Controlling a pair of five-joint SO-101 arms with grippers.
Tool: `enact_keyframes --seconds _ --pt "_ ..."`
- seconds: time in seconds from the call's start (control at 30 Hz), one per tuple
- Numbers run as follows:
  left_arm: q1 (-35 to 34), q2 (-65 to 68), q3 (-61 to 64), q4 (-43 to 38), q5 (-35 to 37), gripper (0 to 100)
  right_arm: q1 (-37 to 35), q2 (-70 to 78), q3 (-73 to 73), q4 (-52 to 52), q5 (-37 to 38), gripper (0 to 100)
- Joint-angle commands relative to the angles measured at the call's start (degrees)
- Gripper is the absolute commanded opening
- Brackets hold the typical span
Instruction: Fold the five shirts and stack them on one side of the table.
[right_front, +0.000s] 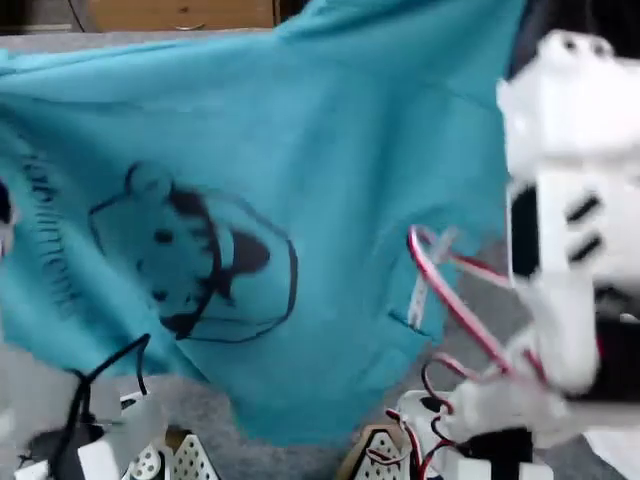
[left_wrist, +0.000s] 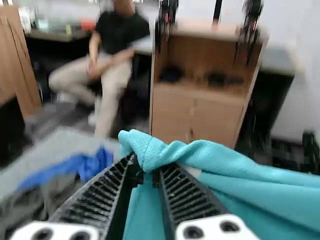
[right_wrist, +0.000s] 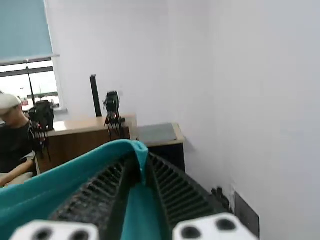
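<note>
1. Up off the grey table (right_front: 255, 452), a teal shirt (right_front: 330, 130) hangs spread across most of the high view. Its black cartoon print (right_front: 195, 250) faces the camera, and its lower hem droops toward the arm bases (right_front: 385, 452).
2. Left gripper (left_wrist: 146, 172): the black ribbed jaws are clenched on a bunched fold of the teal shirt (left_wrist: 240, 175). The cloth pokes out above the fingertips and trails away to one side.
3. Right gripper (right_wrist: 140, 167): the jaws are pinched tight on another edge of the same shirt (right_wrist: 50, 190). A small hump of fabric rises over the tips.
4. Shirt held by both claws at once, well clear of the tabletop, stretched between them.
5. A white arm (right_front: 570, 200) stands tall at the right edge of the high view, in front of the shirt. Red and white cables (right_front: 455, 300) loop down from it; which arm this is, I cannot tell.
6. A crumpled blue cloth (left_wrist: 67, 172) lies on the grey surface beyond the left gripper, apart from the teal shirt.
7. A wooden cabinet (left_wrist: 200, 105) stands behind.
</note>
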Motion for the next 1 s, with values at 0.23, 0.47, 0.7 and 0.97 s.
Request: enact_keyframes --seconds 0.23,0.47,0.7,0.97 --pt "4.75 14.37 50.37 -35.78 -0.26 2 -1.63 19.30 33.27 -34.29 -4.31 0.5" --pt "9.05 38.99 48.53 -58.37 0.00 2 -3.56 42.86 35.47 -58.46 -4.13 0.5" --pt "11.52 63.69 18.29 -61.19 0.18 2 -3.30 53.58 22.99 -59.16 -4.22 0.5" --pt "14.68 80.84 -14.07 -60.92 0.18 2 -1.98 57.54 14.29 -59.08 -3.87 0.5"
